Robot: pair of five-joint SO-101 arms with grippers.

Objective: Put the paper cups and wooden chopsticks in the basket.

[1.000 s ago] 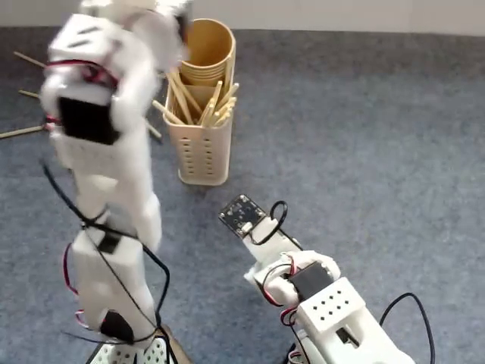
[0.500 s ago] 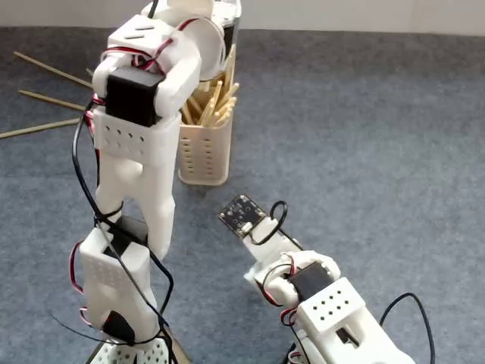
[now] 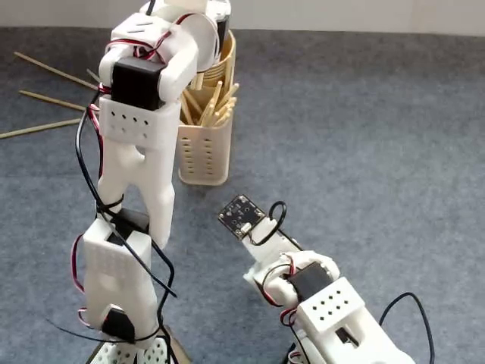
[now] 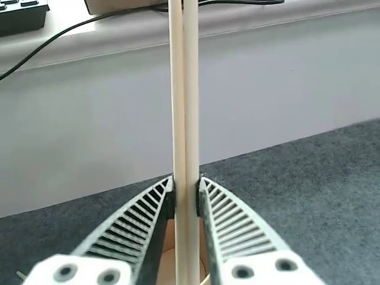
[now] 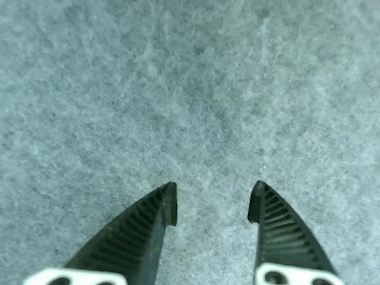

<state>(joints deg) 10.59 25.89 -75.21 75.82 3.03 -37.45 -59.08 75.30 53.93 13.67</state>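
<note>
Logged a grey carpeted table (image 3: 364, 136) under everything. Saw the left arm (image 3: 140, 136) reared tall, wrist up over the basket (image 3: 203, 155); saw the right arm (image 3: 303, 288) folded low, well apart from that basket. Placed the basket just below the left pincer (image 4: 185, 184), mouth up, with a tan rim peeking between the finger roots in the wrist view. Counted a stack of paper cups (image 3: 221, 67) already nested in the basket, close under the pincer, and a sheaf of chopsticks (image 3: 208, 106) leaning beside the stack. Found the left pincer clenched on a pair of wooden chopsticks (image 4: 184, 89), side by side, pressed by both fingers. Traced their long axis straight across the fingers; could not tell their tilt against the basket. Found the right pincer (image 5: 212, 205) released, fingers spread, nothing but carpet between them. Spotted at least four loose chopsticks (image 3: 45, 98) flat on the carpet, well apart from the left pincer, on its side away from the right arm, long axes fanning roughly toward the basket. Judged the drop to hinge on one relation: basket mouth beneath the gripped pair, lower ends needing to sit inside the rim before letting go. Judged the left arm the nearer for the loose ones as well.
</note>
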